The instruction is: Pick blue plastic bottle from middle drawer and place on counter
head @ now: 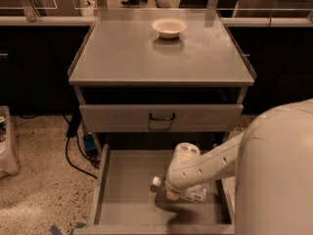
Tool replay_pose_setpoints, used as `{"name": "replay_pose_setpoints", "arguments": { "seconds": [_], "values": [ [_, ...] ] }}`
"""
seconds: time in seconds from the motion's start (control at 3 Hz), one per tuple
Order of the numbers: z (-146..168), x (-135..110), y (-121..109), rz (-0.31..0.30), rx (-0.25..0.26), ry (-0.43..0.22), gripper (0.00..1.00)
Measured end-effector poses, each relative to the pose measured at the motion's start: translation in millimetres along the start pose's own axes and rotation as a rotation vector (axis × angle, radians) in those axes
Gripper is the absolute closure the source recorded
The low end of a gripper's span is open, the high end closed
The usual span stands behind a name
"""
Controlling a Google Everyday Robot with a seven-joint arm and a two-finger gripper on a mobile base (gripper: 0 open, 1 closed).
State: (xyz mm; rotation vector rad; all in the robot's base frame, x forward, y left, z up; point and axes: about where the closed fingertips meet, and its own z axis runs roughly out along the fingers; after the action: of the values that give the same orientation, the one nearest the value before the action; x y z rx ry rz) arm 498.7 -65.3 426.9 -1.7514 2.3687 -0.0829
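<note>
**Operator:** Where is the thing I am after?

**Describer:** The small, pale, translucent plastic bottle (196, 194) with the white screw cap is held on its side above the floor of the wide grey metal middle drawer (127, 180). The drawer is pulled out below the front edge of the worktop (146, 58). The bottle is towards the drawer's right side, with its cap pointing left.

**Operator:** And my gripper?

**Describer:** Your gripper (171, 194) is down inside the drawer, right at the bottle near its cap end. The white arm (208, 164) reaches in from the right. The jaws are clamped on the bottle.

**Operator:** How much of the job is done?

**Describer:** The drawer is open and you have reached the bottle. It is already being lifted, so I judge you are at the lifting step. The rest of the lift out of the drawer and the placing on top are left.

**Operator:** Where could it go?

**Describer:** The flat grey metal worktop carries only a shallow cream bowl (169, 27) near the middle of its back edge. The closed grey drawer front (122, 119) with the small black handle sits just under its front edge.
</note>
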Motion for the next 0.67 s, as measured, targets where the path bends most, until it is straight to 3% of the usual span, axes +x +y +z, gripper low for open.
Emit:
{"name": "replay_pose_setpoints", "arguments": {
  "seconds": [0.33,0.67],
  "values": [
    [-66,-3,-3,-0.041,0.071,-0.017,1.00],
    [-103,-6,-8,-0.055,0.119,-0.025,1.00]
  ]
}}
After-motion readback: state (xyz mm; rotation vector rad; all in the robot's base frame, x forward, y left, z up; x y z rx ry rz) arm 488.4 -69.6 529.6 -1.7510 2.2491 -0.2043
